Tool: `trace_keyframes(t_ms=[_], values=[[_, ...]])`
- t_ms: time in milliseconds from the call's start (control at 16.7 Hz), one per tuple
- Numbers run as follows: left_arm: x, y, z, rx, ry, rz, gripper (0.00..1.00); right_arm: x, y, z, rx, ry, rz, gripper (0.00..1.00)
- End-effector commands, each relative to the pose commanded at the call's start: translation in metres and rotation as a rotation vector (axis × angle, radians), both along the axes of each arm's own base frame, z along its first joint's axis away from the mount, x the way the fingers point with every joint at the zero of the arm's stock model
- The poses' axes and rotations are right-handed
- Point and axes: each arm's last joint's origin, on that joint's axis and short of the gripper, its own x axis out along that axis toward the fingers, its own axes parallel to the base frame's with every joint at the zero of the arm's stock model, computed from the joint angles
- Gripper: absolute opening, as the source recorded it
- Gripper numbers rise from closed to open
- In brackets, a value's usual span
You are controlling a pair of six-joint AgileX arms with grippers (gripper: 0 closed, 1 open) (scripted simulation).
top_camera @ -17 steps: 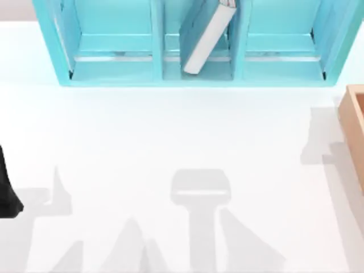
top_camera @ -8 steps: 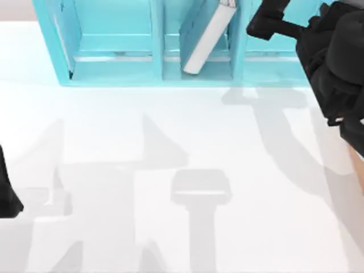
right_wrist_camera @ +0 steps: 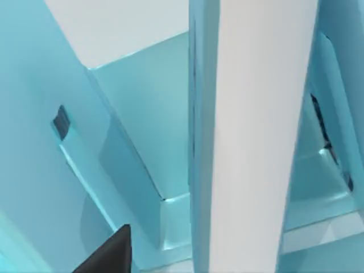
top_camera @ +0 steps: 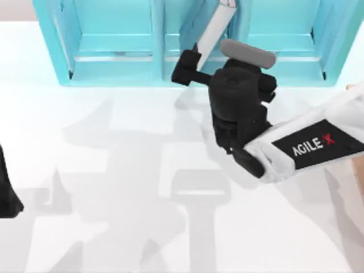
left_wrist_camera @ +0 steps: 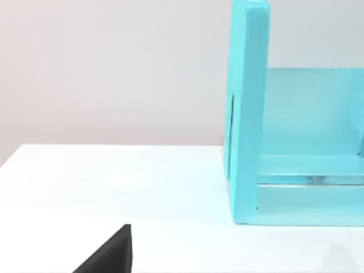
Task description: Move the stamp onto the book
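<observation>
Overhead, our right gripper is reaching to the lower end of the book, which is leaning tilted in the middle compartment of the light-blue shelf unit; whether its fingers are parted we cannot tell. Seemingly, the book's white page edges are lying just before our right wrist camera. Our left arm is sitting at the table's left edge.
</observation>
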Motion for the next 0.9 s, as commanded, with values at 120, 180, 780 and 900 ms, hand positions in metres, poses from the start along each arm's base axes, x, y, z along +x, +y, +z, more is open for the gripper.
trace_keyframes(t_ms=[120,180,780,900], values=[[0.0,0.0,0.0,0.0,0.0,0.0,1.0,0.001,0.009,-0.015,-0.001,0.005,-0.01,1.0],[0.0,0.0,0.0,0.0,0.0,0.0,1.0,0.001,0.01,-0.018,-0.002,0.005,-0.012,1.0],[0.0,0.0,0.0,0.0,0.0,0.0,1.0,0.024,0.013,-0.02,-0.001,0.005,-0.012,1.0],[0.0,0.0,0.0,0.0,0.0,0.0,1.0,0.041,0.016,-0.022,-0.001,0.005,-0.012,1.0]])
